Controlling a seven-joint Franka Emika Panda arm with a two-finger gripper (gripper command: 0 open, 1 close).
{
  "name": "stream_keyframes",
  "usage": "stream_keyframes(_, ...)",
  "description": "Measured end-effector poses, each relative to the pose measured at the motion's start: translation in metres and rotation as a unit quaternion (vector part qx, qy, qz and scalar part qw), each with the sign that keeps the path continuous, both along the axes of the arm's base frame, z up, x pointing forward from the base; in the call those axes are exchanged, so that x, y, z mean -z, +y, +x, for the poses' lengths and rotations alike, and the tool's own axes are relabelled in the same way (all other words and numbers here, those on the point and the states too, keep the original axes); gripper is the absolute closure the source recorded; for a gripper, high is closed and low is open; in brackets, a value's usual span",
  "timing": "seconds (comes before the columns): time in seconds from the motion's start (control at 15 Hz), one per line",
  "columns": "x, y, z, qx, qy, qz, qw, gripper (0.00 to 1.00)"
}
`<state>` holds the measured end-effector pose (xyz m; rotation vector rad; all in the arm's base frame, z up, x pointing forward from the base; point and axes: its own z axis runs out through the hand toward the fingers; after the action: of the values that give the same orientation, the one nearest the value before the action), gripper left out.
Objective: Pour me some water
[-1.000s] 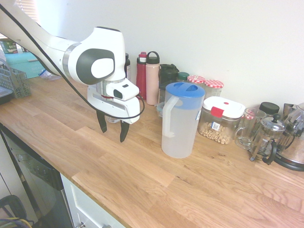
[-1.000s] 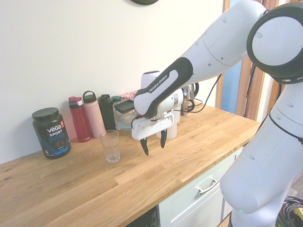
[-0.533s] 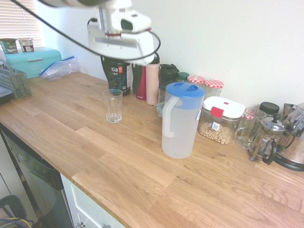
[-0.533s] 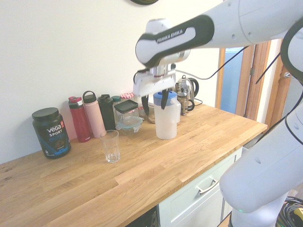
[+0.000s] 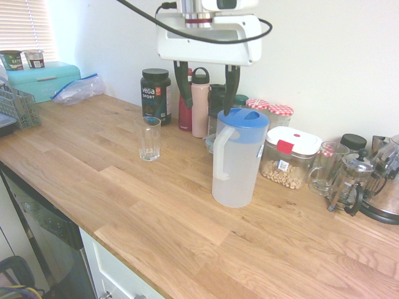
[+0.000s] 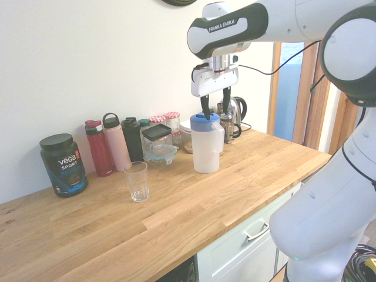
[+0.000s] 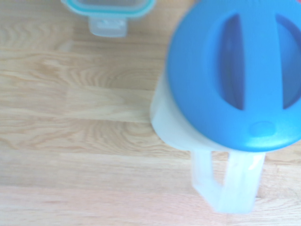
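At the left of the first exterior view, a grey rack (image 5: pixel 22 109) stands on the bench (image 5: pixel 156 212). Beyond it, a teal box (image 5: pixel 43 84) carries two cups (image 5: pixel 33 59), with a plastic bag (image 5: pixel 78 89) beside it.

Next comes the drinking glass (image 5: pixel 149 140), upright, with the black tub (image 5: pixel 156 96) behind it near the wall. A red bottle (image 5: pixel 186 115) and a pink bottle (image 5: pixel 200 106) follow to the right, then dark containers partly hidden behind the pitcher (image 5: pixel 235 168).

The pitcher stands upright, its blue lid (image 5: pixel 243 118) on and its handle (image 5: pixel 221 156) toward the near left; the water would be inside, though its level can't be made out. The claw (image 5: pixel 210 111) is above the lid, its fingers apart and holding nothing.

Close on the pitcher's right is a white-lidded box (image 5: pixel 290 159); farther right stand a glass mug (image 5: pixel 327 168), the French press (image 5: pixel 350 184) and a kettle (image 5: pixel 383 187). The glass and the pitcher are well apart, with bare bench between.

Compared with the earlier frames, the claw has moved right and is now over the pitcher; the pitcher and glass haven't moved.
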<state>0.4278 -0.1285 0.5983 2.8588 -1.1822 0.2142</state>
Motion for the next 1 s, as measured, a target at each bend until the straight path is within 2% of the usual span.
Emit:
stream_keyframes(0.4, 0.04, -0.025, 0.013, 0.005, 0.024, 0.02, 0.999, 0.0)
stream_keyframes(0.47, 0.052, -0.028, 0.016, 0.005, 0.027, 0.023, 0.999, 1.0)
stream_keyframes(0.73, 0.081, -0.029, 0.027, -0.01, 0.012, 0.035, 0.999, 1.0)
stream_keyframes(1.0, 0.087, -0.039, 0.026, 0.017, -0.009, 0.026, 0.999, 1.0)
